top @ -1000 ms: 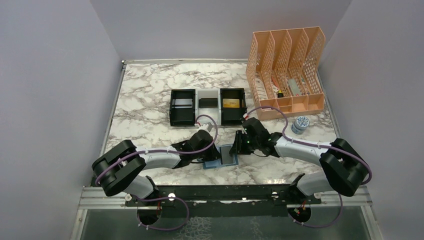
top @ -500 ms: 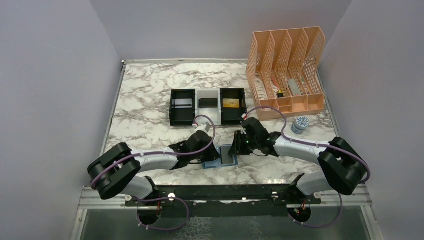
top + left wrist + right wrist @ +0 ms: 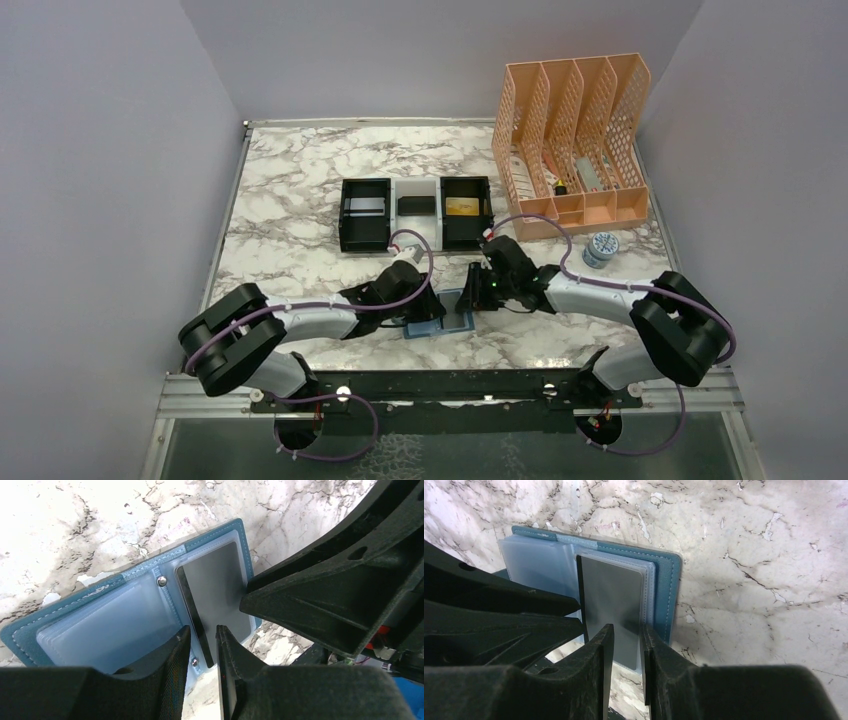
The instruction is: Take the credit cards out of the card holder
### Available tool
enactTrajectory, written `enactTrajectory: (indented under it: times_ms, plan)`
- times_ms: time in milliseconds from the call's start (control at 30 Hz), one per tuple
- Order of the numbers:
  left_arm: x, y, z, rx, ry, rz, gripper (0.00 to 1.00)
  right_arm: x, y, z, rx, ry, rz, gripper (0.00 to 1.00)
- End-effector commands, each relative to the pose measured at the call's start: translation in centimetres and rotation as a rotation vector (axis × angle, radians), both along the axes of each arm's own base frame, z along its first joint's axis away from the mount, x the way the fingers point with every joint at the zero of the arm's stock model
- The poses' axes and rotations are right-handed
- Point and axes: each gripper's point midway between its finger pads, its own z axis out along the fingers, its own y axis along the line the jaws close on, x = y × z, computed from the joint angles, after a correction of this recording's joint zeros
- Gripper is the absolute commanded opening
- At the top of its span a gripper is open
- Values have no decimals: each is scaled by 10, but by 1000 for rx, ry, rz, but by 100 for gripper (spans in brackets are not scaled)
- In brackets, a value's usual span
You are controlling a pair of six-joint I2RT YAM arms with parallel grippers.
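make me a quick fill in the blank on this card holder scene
The card holder lies ___ on the marble table.
The tray has ___ compartments.
The gold card lies in the tray's ___ compartment.
Missing words: open; three; right

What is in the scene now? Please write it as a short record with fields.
card holder: open, inside up, on the marble table
grey card: in the holder's right-hand panel
left end effector: open a little, at the card's inner edge
right end effector: at the card's outer edge, grip unclear
tray: silver card, black card, gold card, one per compartment
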Motion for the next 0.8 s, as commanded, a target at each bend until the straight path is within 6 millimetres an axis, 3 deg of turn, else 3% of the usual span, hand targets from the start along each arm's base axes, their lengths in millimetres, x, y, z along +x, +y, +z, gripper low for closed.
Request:
enactTrajectory:
  times_ms: [0,200,500,767]
  plan:
    - [-3,-4,-5,-6,10,-18,29,-5,-2,-11,0,18,0,26]
    - [-3,-3,-12,10,22,-8,28,-6,-1,-12,1,24,9,25]
    - [-1,-1,-8,-4,8,5,5,-1,-3,-9,-20,8,-5,25]
    - [-6,12,-10,8,10,34,0,3,-4,0,-23,-24,-4,25]
